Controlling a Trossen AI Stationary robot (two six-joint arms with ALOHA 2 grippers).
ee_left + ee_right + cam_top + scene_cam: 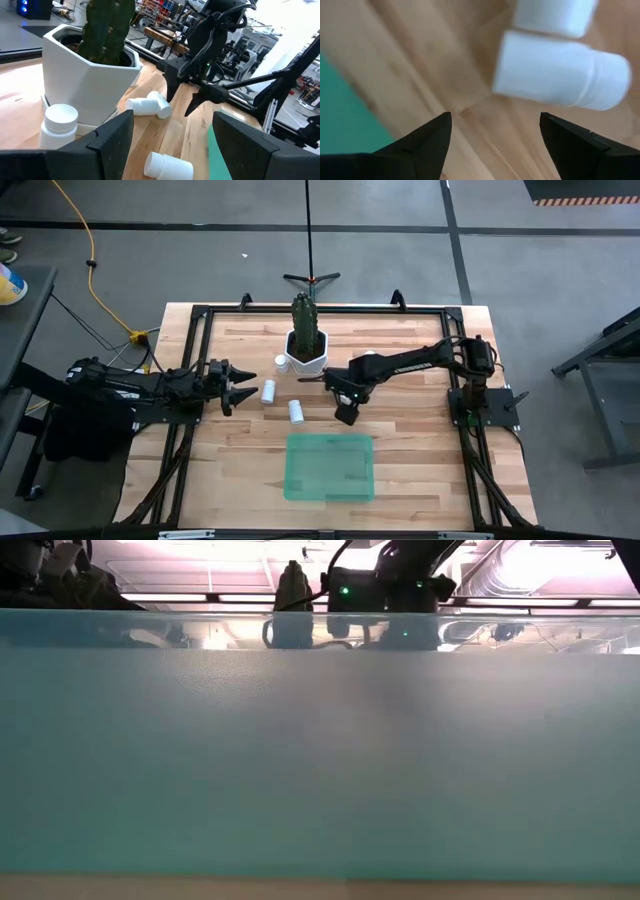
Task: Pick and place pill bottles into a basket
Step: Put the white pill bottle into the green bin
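**Beside the Cactus Pot: Lining Up on the Touching Pair**

From above: right gripper (335, 392) low on the basket side of the white cactus pot (306, 352), close by two pill bottles (308, 378) lying against each other. Another bottle (281, 363) upright, just beside the pot. Two more (268, 391) lying farther out from the pot, near the left gripper (243, 388), waiting there with fingers spread. Green basket (330, 467) well apart from the pot, nothing in it yet.

At table height: little but the basket wall (320, 760); no help for the grasp.

From the left wrist: right gripper pointing down, fingers spread, pinching nothing, tips just beside the touching pair in front of the pot.

From the right wrist: one lying bottle (560, 75) ahead of the spread tips and off-centre, its neighbour (555, 15) butted against it.

Probably best done so: centre on one bottle only, straddle its round body, keep both tips clear of the neighbour, come down nearly to the wood, then close gently. Smooth plastic, so likely to roll away if nudged.
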